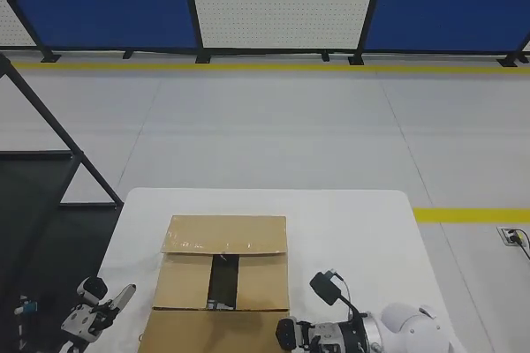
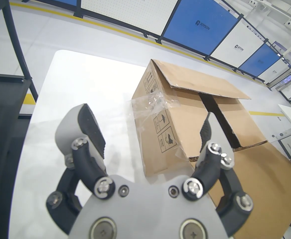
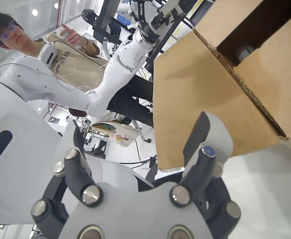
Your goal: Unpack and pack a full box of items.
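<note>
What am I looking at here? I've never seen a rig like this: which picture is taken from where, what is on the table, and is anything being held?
This is a two-armed robot working at a white table. The top view comes from a camera above the arms, looking down. Each of the other two pictures comes from a camera on one wrist, so that arm's own fingers show up close. On the table stands one cardboard box. Its outer flaps are open and its inner flaps are nearly shut, with a dark gap between them. Some clear tape clings to one side. The left gripper is open beside the box and holds nothing. The right gripper is also open and empty, close to the box's near flap.
</note>
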You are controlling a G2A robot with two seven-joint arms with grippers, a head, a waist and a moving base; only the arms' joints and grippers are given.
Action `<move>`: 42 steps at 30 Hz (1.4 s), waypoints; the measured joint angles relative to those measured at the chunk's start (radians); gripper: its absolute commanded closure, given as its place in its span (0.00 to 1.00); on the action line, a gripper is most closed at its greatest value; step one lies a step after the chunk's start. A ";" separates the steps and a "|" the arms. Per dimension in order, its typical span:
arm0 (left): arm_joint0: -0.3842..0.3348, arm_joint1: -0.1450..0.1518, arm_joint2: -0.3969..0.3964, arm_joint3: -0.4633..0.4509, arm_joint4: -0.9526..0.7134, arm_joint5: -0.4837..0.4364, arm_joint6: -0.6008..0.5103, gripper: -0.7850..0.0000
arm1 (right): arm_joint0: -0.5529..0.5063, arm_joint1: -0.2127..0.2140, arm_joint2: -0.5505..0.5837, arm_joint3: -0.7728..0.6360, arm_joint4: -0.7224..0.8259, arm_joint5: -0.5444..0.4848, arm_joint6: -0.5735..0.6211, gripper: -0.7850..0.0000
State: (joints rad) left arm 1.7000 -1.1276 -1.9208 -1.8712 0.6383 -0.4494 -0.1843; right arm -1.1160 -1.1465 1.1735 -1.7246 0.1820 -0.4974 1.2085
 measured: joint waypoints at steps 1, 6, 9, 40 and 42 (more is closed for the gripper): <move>0.000 0.000 0.000 0.000 0.000 0.000 0.000 0.00 | 0.002 0.000 -0.011 0.008 -0.014 0.002 -0.003 0.00; 0.000 0.000 0.000 0.000 0.000 0.000 0.000 0.00 | 0.013 -0.004 -0.069 0.039 -0.098 0.002 -0.029 0.00; 0.000 0.000 0.000 0.000 0.000 0.000 0.000 0.00 | 0.015 -0.007 -0.107 0.044 -0.153 0.014 -0.050 0.00; 0.000 0.000 0.000 0.000 0.000 0.000 0.000 0.00 | -0.010 0.020 -0.089 -0.146 -0.087 0.082 -0.098 0.00; 0.000 0.000 0.000 0.000 0.000 0.000 0.000 0.00 | 0.005 0.021 -0.065 -0.151 -0.048 0.114 -0.120 0.00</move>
State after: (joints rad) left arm 1.7000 -1.1276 -1.9208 -1.8712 0.6383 -0.4494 -0.1843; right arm -1.1113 -1.1254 1.1087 -1.8755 0.1335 -0.3833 1.0885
